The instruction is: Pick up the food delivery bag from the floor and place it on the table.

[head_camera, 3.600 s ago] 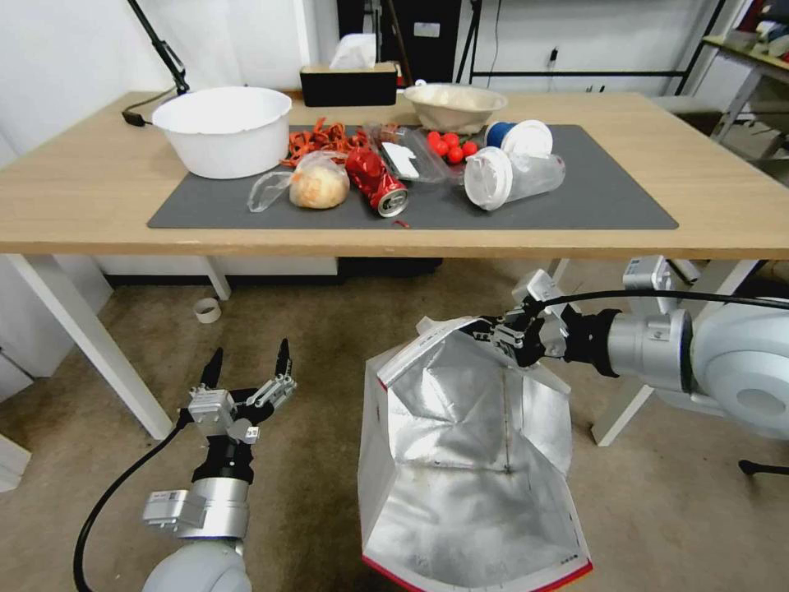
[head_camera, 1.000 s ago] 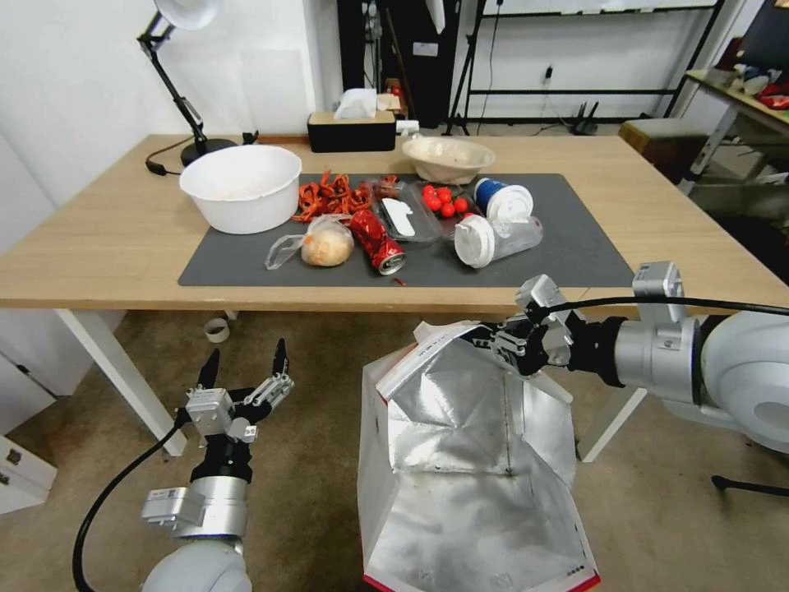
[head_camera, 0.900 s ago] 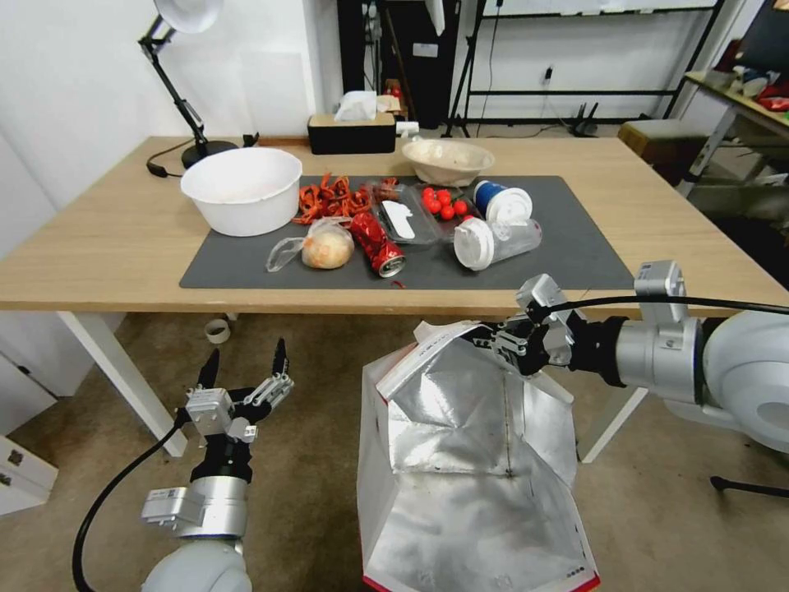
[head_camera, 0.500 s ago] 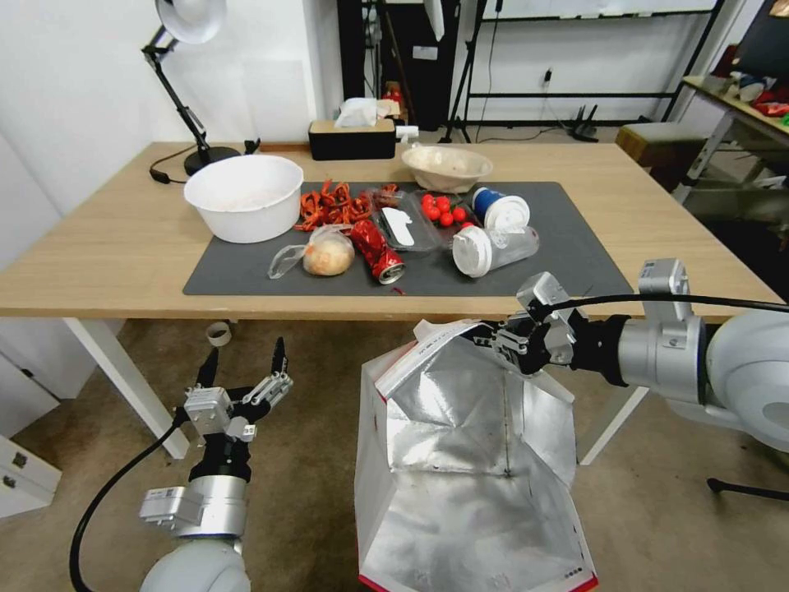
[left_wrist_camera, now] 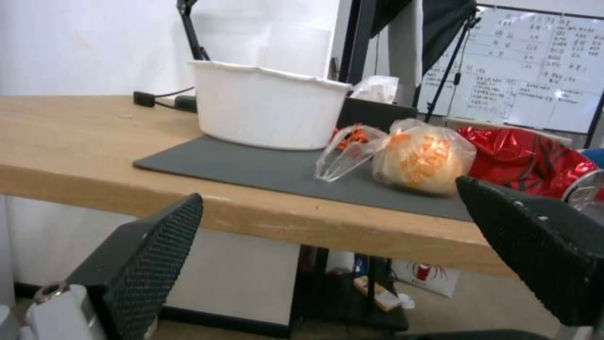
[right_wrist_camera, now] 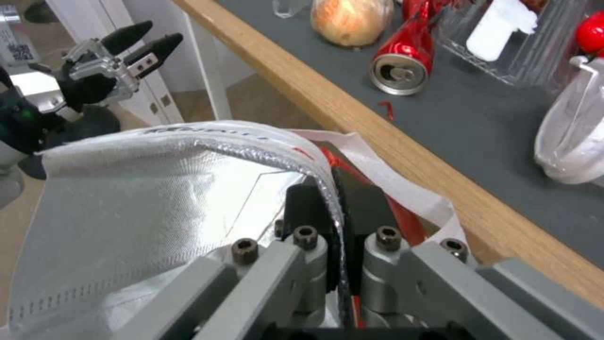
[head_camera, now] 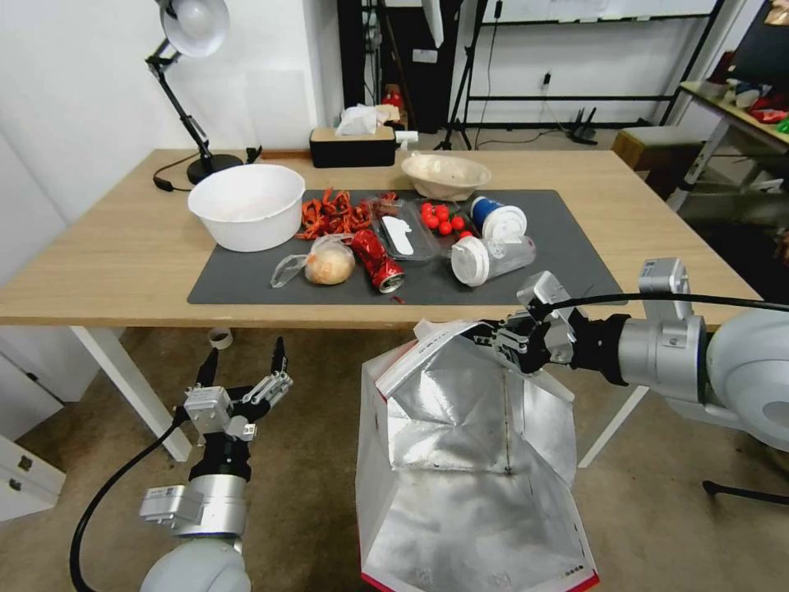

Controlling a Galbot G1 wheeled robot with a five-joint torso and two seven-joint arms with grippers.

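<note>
The food delivery bag (head_camera: 468,460) hangs in front of the table (head_camera: 107,255), its silver foil inside facing me and its red-and-white edge at the bottom. My right gripper (head_camera: 493,335) is shut on the bag's upper rim, just below the table's front edge. The right wrist view shows the gripper (right_wrist_camera: 331,189) pinching the foil rim of the bag (right_wrist_camera: 138,198), with a white strap beside the table edge (right_wrist_camera: 403,156). My left gripper (head_camera: 242,366) stands open and empty over the floor (head_camera: 312,460), left of the bag; its fingers (left_wrist_camera: 151,255) are level with the tabletop.
On the grey mat (head_camera: 559,247) lie a white bowl (head_camera: 246,205), bagged bread (head_camera: 327,265), a red can (head_camera: 378,259), tomatoes and plastic cups (head_camera: 489,256). White table legs (head_camera: 131,390) flank the bag. A lamp (head_camera: 193,25) and tissue box (head_camera: 353,148) stand at the back.
The whole picture has shifted: the table now sits lower in view and the lamp head has come in. Both grippers and the held bag keep their places in the picture.
</note>
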